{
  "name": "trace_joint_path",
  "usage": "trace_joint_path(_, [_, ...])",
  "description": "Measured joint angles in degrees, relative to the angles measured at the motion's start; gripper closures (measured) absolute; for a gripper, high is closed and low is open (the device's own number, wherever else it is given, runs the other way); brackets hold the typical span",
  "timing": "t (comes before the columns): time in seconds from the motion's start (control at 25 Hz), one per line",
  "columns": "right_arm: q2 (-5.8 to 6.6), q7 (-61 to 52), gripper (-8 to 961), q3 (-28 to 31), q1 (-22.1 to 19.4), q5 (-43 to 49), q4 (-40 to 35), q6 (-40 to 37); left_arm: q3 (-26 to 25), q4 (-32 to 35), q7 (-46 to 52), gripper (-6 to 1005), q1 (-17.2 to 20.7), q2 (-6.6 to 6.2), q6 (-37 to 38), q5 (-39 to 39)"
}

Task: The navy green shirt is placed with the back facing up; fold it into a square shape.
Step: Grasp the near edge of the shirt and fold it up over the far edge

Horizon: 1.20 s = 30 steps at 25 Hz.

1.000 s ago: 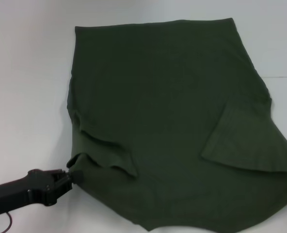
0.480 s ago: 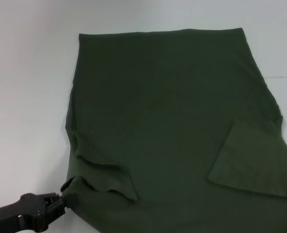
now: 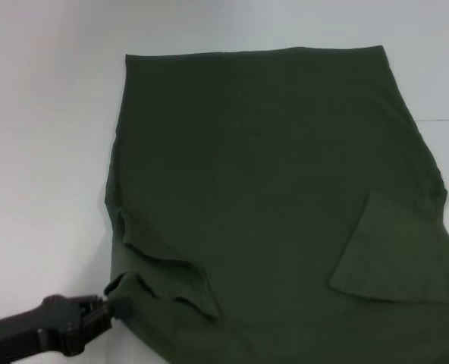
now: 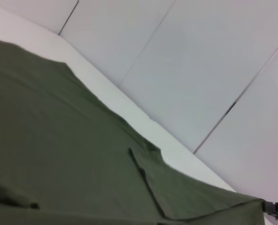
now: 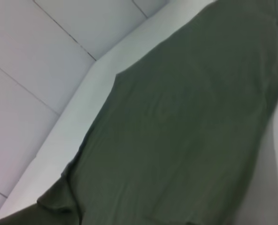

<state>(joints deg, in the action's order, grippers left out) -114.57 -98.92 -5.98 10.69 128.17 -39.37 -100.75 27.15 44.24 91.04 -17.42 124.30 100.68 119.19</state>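
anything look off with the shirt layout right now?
Yes. The navy green shirt isn't flat: the left gripper pinches a bunched, wrinkled near-left corner, and the right sleeve is already folded in. No damage visible.

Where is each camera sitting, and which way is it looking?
Head view: up on the robot's head, looking down at the navy green shirt spread on the white table; the left hand shows at the shirt's near left corner.
Left wrist view: low on the left arm, looking across the shirt toward the wall; a dark hand tip shows far off.
Right wrist view: low on the right arm, looking along the shirt; no body shows.
All three views share the shirt.
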Motion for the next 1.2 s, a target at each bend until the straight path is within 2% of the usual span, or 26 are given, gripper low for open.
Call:
trace_joint_path(0.16, [0.58,-0.19,923,4.06,3.62,-0.03,0.03,0.88,-0.05,-0.74,0.11,945,-3.42,-0.38,-0.75,-0.77])
trace_joint_path(0.28, [1.41,-1.21,923,5.97,7.12,-0.17,0.37,3.14,-0.84,-1.91,0.62,945,-7.92,-0.81,-3.40,-1.09])
trace_joint_path(0.52, [4.22,-2.47,923,5.21,15.81,-0.30,4.92,14.34,-1.37,-7.95,1.91,945,-19.28,-2.04,-16.23,-1.58])
trace_joint_path(0.64, [5.71,-2.50,923,3.37,20.20,-0.32,8.11,21.58,-1.23,-11.06,2.07,945,-23.97,-2.32,-23.24,-2.19])
trace_joint_path(0.72, [6.20,-2.50,923,1.34,23.19,-0.31,9.38,27.03,-1.16,-12.15,2.26,945,-26.55,-2.26,-28.02,-2.37])
trace_joint_path(0.76, [6.27,-2.63,923,-0.48,25.67,-0.31,9.80,31.44,-1.15,-12.53,2.31,944,-27.75,-2.13,-30.64,-2.44])
trace_joint_path(0.8, [6.27,-2.63,923,-0.48,25.67,-0.31,9.80,31.44,-1.14,-12.82,2.33,944,-28.56,-1.99,-32.42,-2.46])
trace_joint_path(1.04, [5.47,-3.20,923,-6.19,33.60,-0.30,9.96,45.24,-0.70,-14.96,0.91,945,-33.61,-1.24,-45.73,-5.11])
trace_joint_path(1.2, [5.34,-3.21,923,-10.49,36.91,-1.78,11.11,52.38,-0.62,-15.51,-3.04,944,-35.84,-0.35,-51.53,-8.64])
